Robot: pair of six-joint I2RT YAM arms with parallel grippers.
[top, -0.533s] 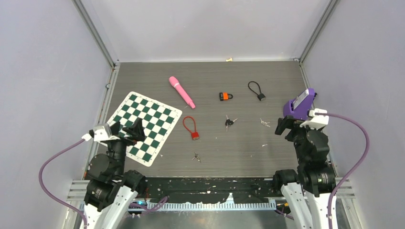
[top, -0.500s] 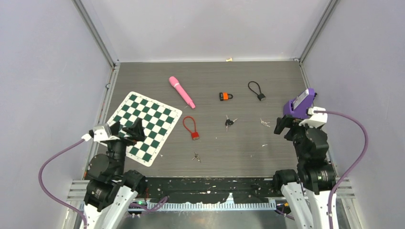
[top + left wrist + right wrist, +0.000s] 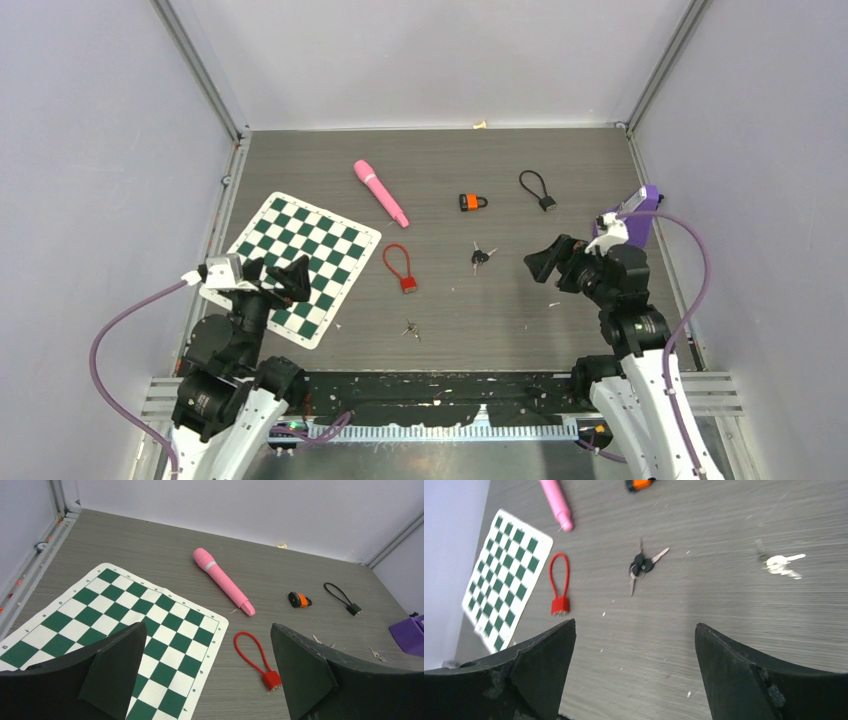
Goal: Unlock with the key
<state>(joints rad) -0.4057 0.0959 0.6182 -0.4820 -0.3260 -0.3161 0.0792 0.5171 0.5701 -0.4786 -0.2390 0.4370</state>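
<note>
keys: black keys lie flat mid-table, on the near side of the orange padlock and apart from it
spares: silver keys to their right, small keys nearer the bases (which key fits which lock cannot be told)
locks: red cable lock just beside the chess mat; black cable lock far right
right gripper: jaws wide apart, empty, hovering near the black keys
left gripper: jaws wide apart, empty, over the mat's near corner
step: probably a reach for a key
how: descend straight over one key head, a finger on either side, low enough to pinch thin metal without dragging the ring
containers: purple box at the right edge, contents hidden
</note>
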